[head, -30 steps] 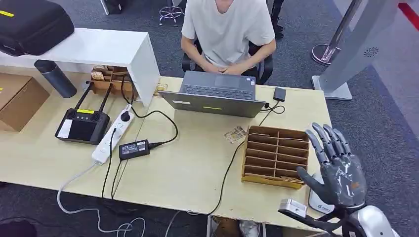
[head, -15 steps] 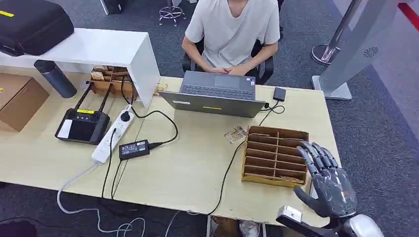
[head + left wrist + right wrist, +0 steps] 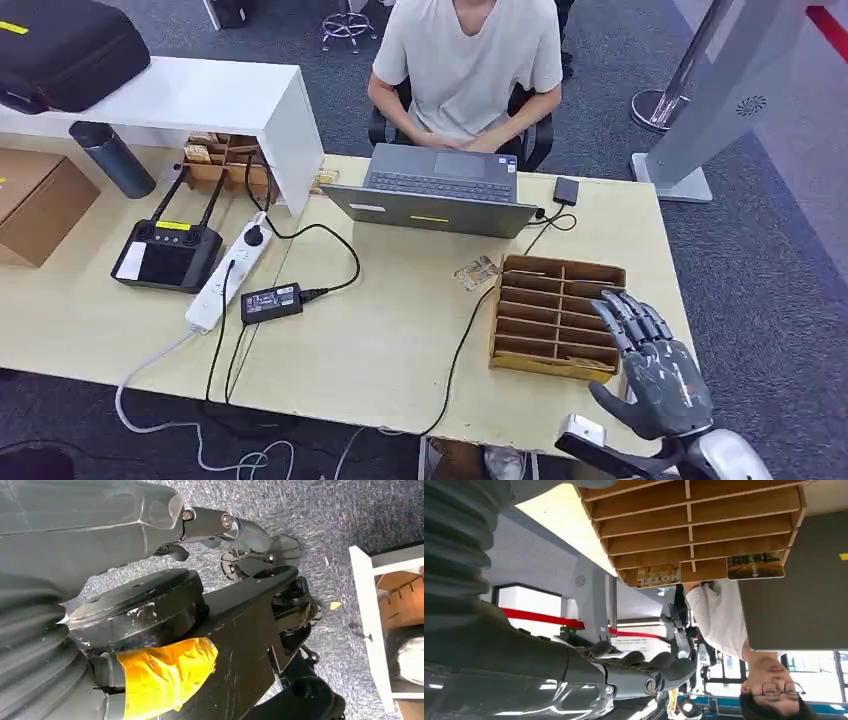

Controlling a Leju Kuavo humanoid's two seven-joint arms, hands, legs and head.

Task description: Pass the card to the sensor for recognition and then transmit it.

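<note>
Cards sit in the wooden divided tray [image 3: 557,318] near the right end of the pale table [image 3: 380,340] — in the right wrist view 2 printed cards [image 3: 658,575] show in the tray's compartments at the side toward the laptop, one beside the other. From the head view I cannot make out the cards inside the slots. Another small card-like item [image 3: 476,272] lies flat on the tabletop just beside the tray's corner, between tray and laptop [image 3: 432,190].

The robot's right hand [image 3: 655,365] hovers over the tray's outer edge, at the table's right end, palm down, fingers [image 3: 625,315] stretched out and spread, thumb apart — it holds nothing. A small silver block [image 3: 583,433] on the wrist shows below it. The left hand [image 3: 150,520] appears in the left wrist view, hanging over grey carpet; whether its fingers are spread or curled I cannot tell.

A person in a pale T-shirt [image 3: 468,60] sits behind the laptop, hands at its far side. A black cable [image 3: 470,320] runs from the laptop area across the table and off the near edge, passing just beside the tray. Further left lie a black power adapter [image 3: 271,301], a white power strip [image 3: 228,272], a black controller with 2 antennas [image 3: 167,252], a dark cylinder flask [image 3: 112,158] and a cardboard box [image 3: 35,205]. A white shelf [image 3: 190,100] carries a black case [image 3: 65,50].
</note>
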